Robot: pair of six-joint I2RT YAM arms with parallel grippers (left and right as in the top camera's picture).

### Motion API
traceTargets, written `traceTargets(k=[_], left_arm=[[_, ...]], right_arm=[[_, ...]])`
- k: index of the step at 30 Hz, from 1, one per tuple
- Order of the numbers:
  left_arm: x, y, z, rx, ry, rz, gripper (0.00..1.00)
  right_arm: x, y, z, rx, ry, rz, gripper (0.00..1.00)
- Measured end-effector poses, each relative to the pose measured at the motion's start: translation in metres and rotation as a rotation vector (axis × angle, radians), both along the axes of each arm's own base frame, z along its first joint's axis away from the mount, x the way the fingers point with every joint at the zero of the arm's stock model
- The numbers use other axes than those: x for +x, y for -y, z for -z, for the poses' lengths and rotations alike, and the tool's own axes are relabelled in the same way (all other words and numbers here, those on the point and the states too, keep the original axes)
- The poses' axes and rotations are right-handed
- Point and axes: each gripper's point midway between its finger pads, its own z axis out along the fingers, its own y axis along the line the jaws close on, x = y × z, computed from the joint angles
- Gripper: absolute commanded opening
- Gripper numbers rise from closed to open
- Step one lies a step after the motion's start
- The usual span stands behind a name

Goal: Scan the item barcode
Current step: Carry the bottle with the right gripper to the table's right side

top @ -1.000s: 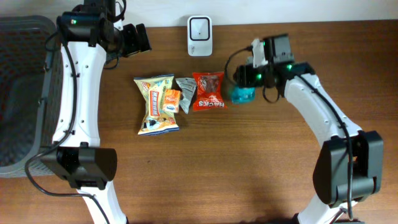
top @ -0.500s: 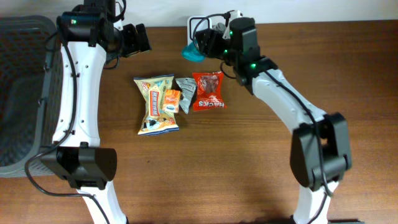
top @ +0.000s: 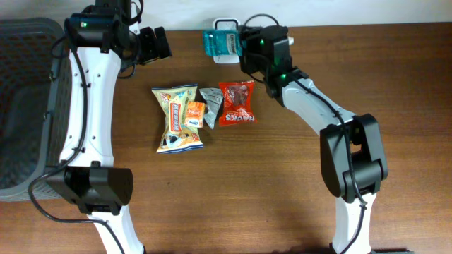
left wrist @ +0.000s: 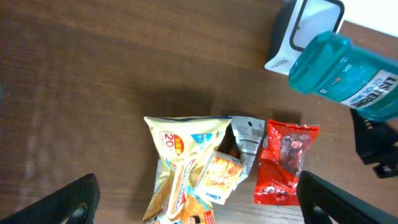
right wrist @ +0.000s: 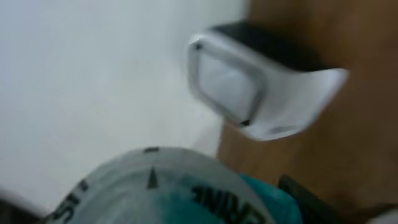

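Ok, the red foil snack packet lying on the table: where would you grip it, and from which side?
I would take the red foil snack packet by its right long edge, coming straight down from above: it lies flat, the small silver pouch crowds its left edge, and bare wooden table lies to its right.

A brown wooden desk (top: 282,197) carries a cluster of four snack packets in its left half, nearer the far edge. A yellow snack bag (top: 173,130) lies leftmost, with a small orange packet (top: 195,114) resting on it. A grey foil pouch (top: 211,106) touches a red packet (top: 236,103) on the right. A dark mesh basket (top: 21,106) sits at the desk's left edge.
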Motion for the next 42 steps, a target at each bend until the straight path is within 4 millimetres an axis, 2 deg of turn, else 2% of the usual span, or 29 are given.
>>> traceTargets(k=[3, 5, 8, 11, 18, 21, 24, 26, 29, 31, 35, 38, 40, 41, 42], left_arm=[[0.0, 0.0, 0.0, 0.0, 0.0, 0.0, 0.99], [0.0, 0.0, 0.0, 0.0, 0.001, 0.0, 0.99], [0.0, 0.0, 0.0, 0.0, 0.0, 0.0, 0.99], [0.0, 0.0, 0.0, 0.0, 0.0, 0.0, 0.99], [0.0, 0.0, 0.0, 0.0, 0.0, 0.0, 0.99], [0.0, 0.0, 0.0, 0.0, 0.0, 0.0, 0.99], [0.0, 0.0, 0.0, 0.0, 0.0, 0.0, 0.99], [0.0, 0.0, 0.0, 0.0, 0.0, 0.0, 0.99], [0.0, 0.0, 0.0, 0.0, 0.0, 0.0, 0.99], [0.0, 0.0, 0.0, 0.0, 0.0, 0.0, 0.99], [0.0, 0.0, 0.0, 0.0, 0.0, 0.0, 0.99], [0.0, 0.0, 0.0, 0.0, 0.0, 0.0, 0.99], [0.0, 0.0, 0.0, 0.0, -0.001, 0.0, 0.99], [0.0, 0.0, 0.0, 0.0, 0.001, 0.0, 0.99], [0.0, 0.0, 0.0, 0.0, 0.002, 0.0, 0.99]], right_arm=[[0.013, 0.011, 0.014, 0.087, -0.019, 0.062, 0.67], [0.028, 0.008, 0.018, 0.199, 0.039, 0.063, 0.66], [0.03, -0.002, 0.038, 0.258, 0.004, 0.044, 0.66], [0.028, -0.012, 0.045, 0.279, -0.018, 0.031, 0.66], [0.035, -0.021, 0.021, 0.3, 0.046, -0.008, 0.67], [0.041, -0.024, 0.002, 0.264, 0.11, -0.037, 0.67], [0.05, -0.026, -0.026, 0.226, 0.179, -0.063, 0.7], [0.053, -0.025, -0.035, 0.17, 0.224, -0.088, 0.75], [0.058, -0.017, -0.049, 0.063, 0.304, -0.133, 0.75], [0.066, 0.0, -0.06, -0.028, 0.339, -0.164, 0.75], [0.078, 0.067, -0.057, -0.178, 0.323, -0.173, 0.75], [0.079, 0.137, -0.049, -0.271, 0.284, -0.153, 0.75], [0.066, 0.195, -0.044, -0.339, 0.204, -0.124, 0.75], [0.059, 0.215, -0.043, -0.362, 0.166, -0.113, 0.75], [0.044, 0.25, -0.046, -0.397, 0.112, -0.088, 0.75]])
